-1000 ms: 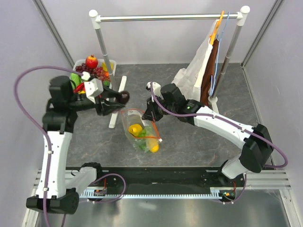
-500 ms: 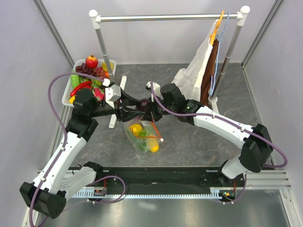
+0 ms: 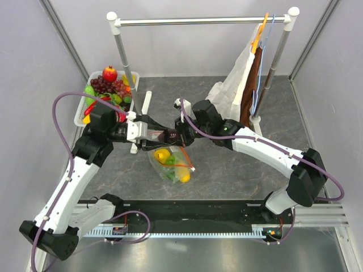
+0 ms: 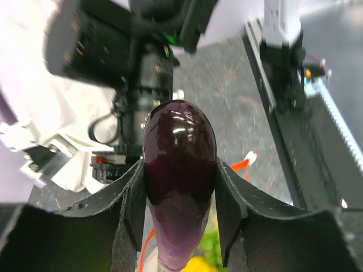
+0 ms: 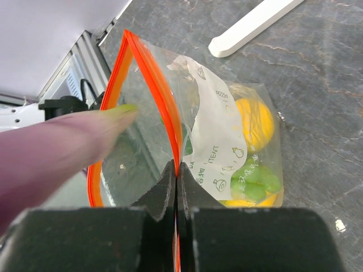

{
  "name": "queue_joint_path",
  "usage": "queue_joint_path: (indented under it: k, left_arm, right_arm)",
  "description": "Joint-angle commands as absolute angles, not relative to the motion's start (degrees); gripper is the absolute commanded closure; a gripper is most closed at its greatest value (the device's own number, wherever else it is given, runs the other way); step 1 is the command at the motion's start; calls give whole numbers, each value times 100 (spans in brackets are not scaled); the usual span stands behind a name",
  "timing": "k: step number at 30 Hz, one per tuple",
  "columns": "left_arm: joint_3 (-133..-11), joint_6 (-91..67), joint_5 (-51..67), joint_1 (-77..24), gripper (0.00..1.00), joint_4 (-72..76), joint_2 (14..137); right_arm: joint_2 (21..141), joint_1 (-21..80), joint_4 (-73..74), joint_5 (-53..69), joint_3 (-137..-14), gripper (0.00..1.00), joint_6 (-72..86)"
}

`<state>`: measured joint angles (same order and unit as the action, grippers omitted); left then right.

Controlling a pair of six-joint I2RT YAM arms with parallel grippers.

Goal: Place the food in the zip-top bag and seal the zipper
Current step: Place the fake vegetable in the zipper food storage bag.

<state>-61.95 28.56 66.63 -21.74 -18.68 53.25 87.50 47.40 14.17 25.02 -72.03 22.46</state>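
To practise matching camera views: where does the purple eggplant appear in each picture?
Top external: eggplant at centre, just above the zip-top bag.
Left wrist: centre, clamped in the left gripper.
Right wrist: blurred, left edge, tip at bag mouth.
Shared landmark: the bag's orange zipper.

Clamped left gripper (image 4: 179, 170) sits beside clamped right gripper (image 5: 176, 173).
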Motion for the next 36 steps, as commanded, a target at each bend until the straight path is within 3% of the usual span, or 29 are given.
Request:
queue_joint_path:
  k: [1, 6, 9, 10, 12, 13, 14, 19, 22, 25, 27, 29, 33, 36]
  left_arm:
    - [-6723, 5667, 6793, -2206, 64, -4031, 5791]
    - [-6470, 6063, 6812, -2267, 63, -4078, 5985]
    - [-6372, 6457, 6461, -2320, 50, -4498, 6003]
    - [-6398, 6503, 6225, -2320, 37, -4648, 6020]
    - [-6574, 6042, 5925, -2320, 26, -4843, 6029]
    - [-6653, 5803, 5637, -2320, 5, -4886, 6029]
    - [-6775, 5357, 5521, -2303, 0, -4956, 5960]
    - [-6855, 4037, 5143, -2233, 0, -4747, 5371]
    - [-6995, 3298, 5150, -1532, 1, -4518, 5229]
    - [-7023, 2412, 6130, 650, 7, -4421, 5396]
    - [-6987, 2172, 6170, 1263, 15, -4194, 5545]
    - [-7040, 1927, 5899, 1947, 19, -4000, 5922]
    - [-7628, 2425, 4523, 2267, 23, -4113, 7117]
    - [-8041, 3057, 3590, 2320, 21, -4052, 8048]
  right_arm:
    - [8701, 4711, 1231, 2926, -7365, 100, 2197]
    - [8719, 4702, 1239, 3014, -7391, 100, 2206]
    - [8710, 4693, 1239, 3067, -7374, 100, 2197]
    - [8701, 4702, 1248, 3085, -7365, 100, 2189]
    - [8692, 4693, 1239, 3103, -7365, 100, 2145]
    - [8684, 4693, 1248, 3111, -7357, 100, 2127]
    - [8675, 4702, 1248, 3094, -7365, 100, 2101]
    - [8622, 4693, 1274, 3111, -7260, 100, 1951]
    - [8631, 4693, 1336, 3129, -7260, 100, 1837]
    - [8622, 4693, 1432, 3120, -7356, 100, 1697]
    - [8578, 4693, 1537, 3094, -7514, 100, 1565]
    - [8552, 4693, 1573, 3041, -7593, 100, 1442]
    - [8613, 4702, 1731, 3006, -7664, 100, 1415]
    - [8675, 4693, 1793, 2997, -7629, 100, 1433]
